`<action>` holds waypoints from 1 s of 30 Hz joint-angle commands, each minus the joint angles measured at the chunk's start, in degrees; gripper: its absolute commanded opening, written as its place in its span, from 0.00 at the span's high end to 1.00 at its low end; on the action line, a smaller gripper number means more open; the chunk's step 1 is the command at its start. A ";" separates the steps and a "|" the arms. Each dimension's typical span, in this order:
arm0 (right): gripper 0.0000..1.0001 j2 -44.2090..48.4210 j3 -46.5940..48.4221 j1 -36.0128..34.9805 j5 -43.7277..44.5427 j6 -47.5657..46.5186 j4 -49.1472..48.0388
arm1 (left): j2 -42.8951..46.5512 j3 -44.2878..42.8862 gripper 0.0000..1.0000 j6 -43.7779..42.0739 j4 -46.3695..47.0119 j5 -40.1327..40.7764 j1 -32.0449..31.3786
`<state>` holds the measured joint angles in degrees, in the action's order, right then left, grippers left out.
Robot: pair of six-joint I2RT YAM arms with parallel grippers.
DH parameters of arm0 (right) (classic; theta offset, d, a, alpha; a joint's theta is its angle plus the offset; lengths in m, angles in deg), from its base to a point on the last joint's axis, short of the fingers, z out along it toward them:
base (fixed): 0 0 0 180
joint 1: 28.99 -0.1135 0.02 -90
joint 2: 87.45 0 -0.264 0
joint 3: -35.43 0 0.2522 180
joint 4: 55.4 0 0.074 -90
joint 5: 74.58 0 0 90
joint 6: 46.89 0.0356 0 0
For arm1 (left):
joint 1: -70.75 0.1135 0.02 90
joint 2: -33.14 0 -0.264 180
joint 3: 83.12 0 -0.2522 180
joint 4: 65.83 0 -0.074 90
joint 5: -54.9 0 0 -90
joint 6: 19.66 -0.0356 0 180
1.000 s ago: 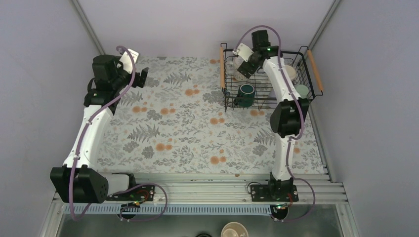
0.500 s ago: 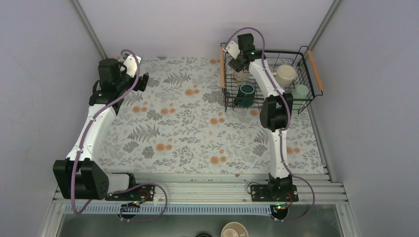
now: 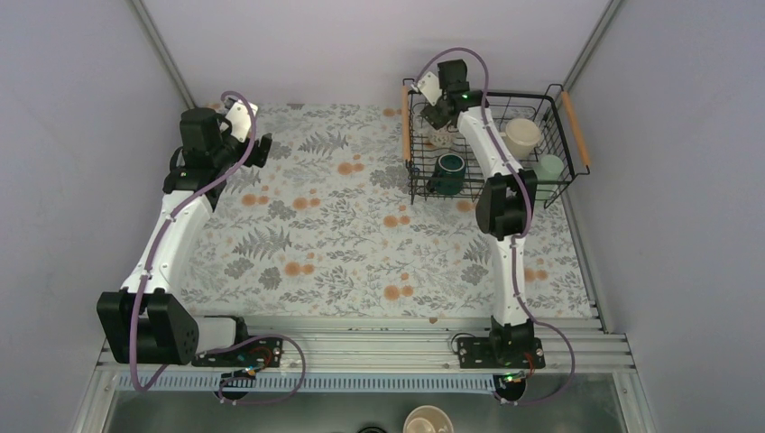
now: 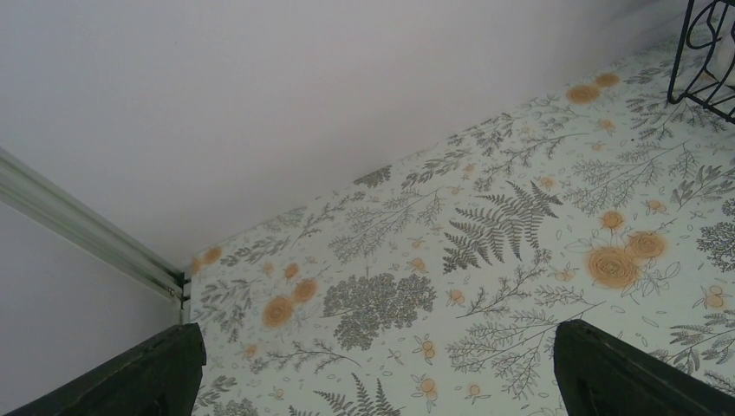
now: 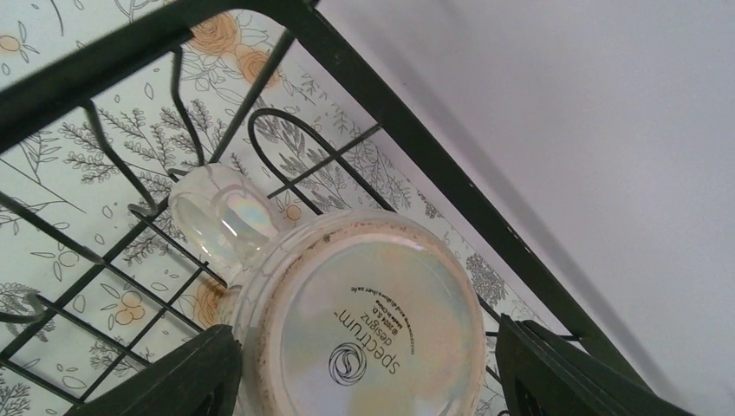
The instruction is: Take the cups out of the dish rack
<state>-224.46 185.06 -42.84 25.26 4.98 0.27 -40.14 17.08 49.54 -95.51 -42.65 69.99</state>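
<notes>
The black wire dish rack with light wooden side handles point(image 3: 523, 94) sits at the far right corner of the fern-and-flower patterned surface point(image 3: 343, 234), just beside the right wall and near the back wall. The wide middle of the surface, between the rack and the left arm, is open.

The right gripper point(image 5: 364, 386) reaches into the rack's far-left corner, with the thick rim wire point(image 5: 416, 113) and upright wire loops near. Its jaws stand either side of the upside-down clear glass mug point(image 5: 364, 321), very near its wall; I cannot tell whether they press on it. The mug stands on its mouth with its long axis upright and its printed base facing the wrist camera. Its glossy handle point(image 5: 221, 217) points to the upper left of that view, over the rack's floor wires.

Nearer in the rack stands a dark green mug point(image 3: 448, 168), upside down. A cream mug point(image 3: 521, 135) and a mint green cup point(image 3: 548, 168) are on its right side.

The left gripper point(image 4: 373, 381) hangs over the far left of the surface, jaws wide apart with nothing between them.
</notes>
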 commanded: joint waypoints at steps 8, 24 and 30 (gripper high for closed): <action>0.30 4.52 -5.73 4.64 -2.70 3.29 4.28 | 1.01 0.57 0.00 -0.12 -0.18 -1.33 0.10; 0.38 11.84 -15.78 8.51 -8.62 2.85 10.95 | 0.98 0.73 0.00 -0.10 -1.27 -4.00 0.08; 0.31 15.50 -16.82 8.55 -8.12 2.98 11.49 | 1.03 1.32 0.00 -0.46 -1.22 -4.14 0.06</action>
<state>-214.23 169.26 -34.27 18.16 7.54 10.72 -40.09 17.59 49.56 -96.56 -45.86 69.99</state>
